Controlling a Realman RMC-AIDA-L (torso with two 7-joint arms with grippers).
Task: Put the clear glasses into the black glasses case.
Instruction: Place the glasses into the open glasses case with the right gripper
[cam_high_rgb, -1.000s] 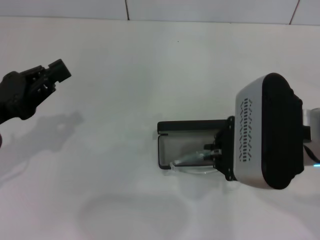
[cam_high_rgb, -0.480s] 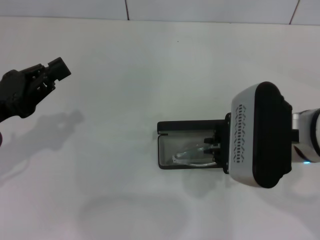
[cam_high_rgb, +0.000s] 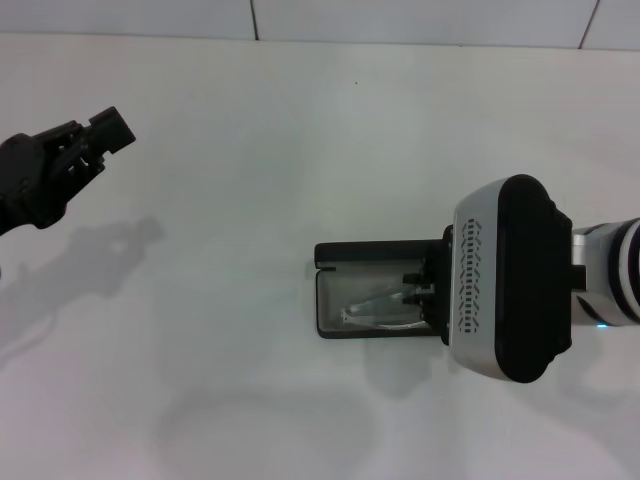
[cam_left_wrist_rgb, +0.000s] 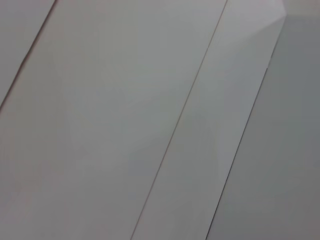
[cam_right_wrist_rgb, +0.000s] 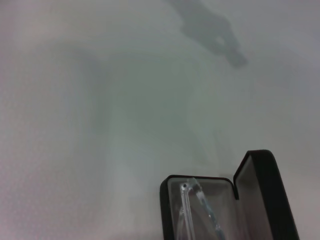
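The black glasses case (cam_high_rgb: 333, 252) lies open right of the table's middle, its lid standing up at the far side. The clear glasses (cam_high_rgb: 372, 310) rest tilted inside its grey tray. My right gripper (cam_high_rgb: 420, 290) is at the case's right end, shut on the glasses' right end; my big white wrist housing hides most of its fingers. The right wrist view shows the case (cam_right_wrist_rgb: 262, 192) and the glasses (cam_right_wrist_rgb: 189, 200) rising out of the tray toward the camera. My left gripper (cam_high_rgb: 100, 135) hangs raised at the far left, shut and holding nothing.
The white table (cam_high_rgb: 250, 150) stretches around the case, with a tiled wall (cam_high_rgb: 400, 18) at the back. My left arm's shadow (cam_high_rgb: 110, 255) falls on the table. The left wrist view shows only pale panels (cam_left_wrist_rgb: 150, 120).
My right gripper has moved left and away from me with the glasses, which earlier hung over the case's near edge and now lie inside it. My left gripper has barely moved.
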